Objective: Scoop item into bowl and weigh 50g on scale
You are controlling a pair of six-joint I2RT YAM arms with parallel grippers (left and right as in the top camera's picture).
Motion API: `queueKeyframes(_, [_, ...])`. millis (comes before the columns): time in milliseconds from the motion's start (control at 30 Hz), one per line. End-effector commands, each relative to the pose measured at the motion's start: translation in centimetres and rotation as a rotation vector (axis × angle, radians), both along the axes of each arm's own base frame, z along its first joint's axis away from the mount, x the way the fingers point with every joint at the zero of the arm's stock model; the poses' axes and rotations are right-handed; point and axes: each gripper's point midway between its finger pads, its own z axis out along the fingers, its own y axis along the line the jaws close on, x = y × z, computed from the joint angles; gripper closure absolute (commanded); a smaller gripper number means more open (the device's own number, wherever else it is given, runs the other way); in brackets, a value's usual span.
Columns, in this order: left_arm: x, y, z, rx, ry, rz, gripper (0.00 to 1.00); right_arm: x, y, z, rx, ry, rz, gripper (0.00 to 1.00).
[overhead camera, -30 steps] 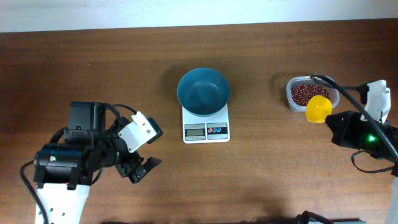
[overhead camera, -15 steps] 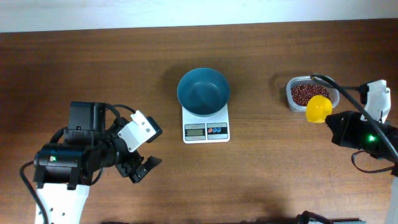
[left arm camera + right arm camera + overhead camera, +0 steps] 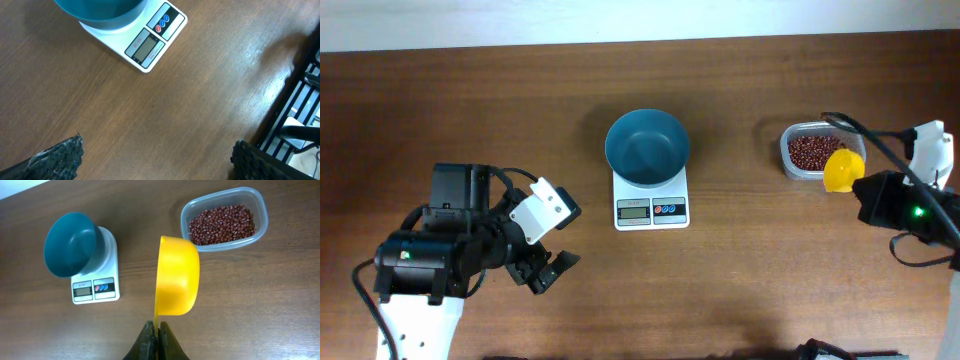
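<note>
The teal-blue bowl (image 3: 647,148) stands on the white scale (image 3: 651,208) at the table's middle; both also show in the right wrist view, bowl (image 3: 70,244) and scale (image 3: 95,287). The reddish-brown beans (image 3: 809,151) lie in a clear plastic tub (image 3: 790,165) at the right, also seen from the right wrist (image 3: 222,224). My right gripper (image 3: 156,336) is shut on the handle of a yellow scoop (image 3: 177,275), which hangs tilted on its side at the tub's near edge (image 3: 843,170). My left gripper (image 3: 546,272) is open and empty, well above the table at the left.
The left arm's black and white body (image 3: 440,250) fills the front left. The right arm (image 3: 910,210) sits at the right edge. A black slatted frame (image 3: 295,110) lies beyond the table's edge in the left wrist view.
My right gripper has moved a little to the right and back with the yellow scoop. The left arm has not moved.
</note>
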Motion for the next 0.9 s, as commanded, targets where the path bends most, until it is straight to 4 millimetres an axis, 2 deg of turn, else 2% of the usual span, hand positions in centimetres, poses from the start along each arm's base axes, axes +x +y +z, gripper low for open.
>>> queueKeyframes(0, [0.2, -0.2, 0.5, -0.024, -0.004, 0.007, 0.01, 0.8, -0.6, 0.1, -0.016, -0.016, -0.015, 0.96])
queueKeyframes(133, [0.2, -0.2, 0.5, -0.024, -0.004, 0.007, 0.01, 2.7, -1.5, 0.1, -0.028, -0.049, -0.014, 0.96])
queueKeyframes(267, [0.2, -0.2, 0.5, -0.024, -0.004, 0.007, 0.01, 4.6, -2.3, -1.7, -0.004, 0.0, -0.017, 0.96])
queueKeyframes(400, [0.2, -0.2, 0.5, -0.024, -0.004, 0.007, 0.01, 6.7, -2.6, -3.4, 0.09, 0.043, -0.054, 0.96])
queueKeyframes(533, [0.2, -0.2, 0.5, -0.024, -0.004, 0.007, 0.01, 9.0, -3.1, -3.0, 0.137, -0.012, -0.096, 0.96])
queueKeyframes(867, [0.2, -0.2, 0.5, -0.024, -0.004, 0.007, 0.01, 10.9, -4.0, -1.1, 0.154, -0.108, -0.154, 0.96])
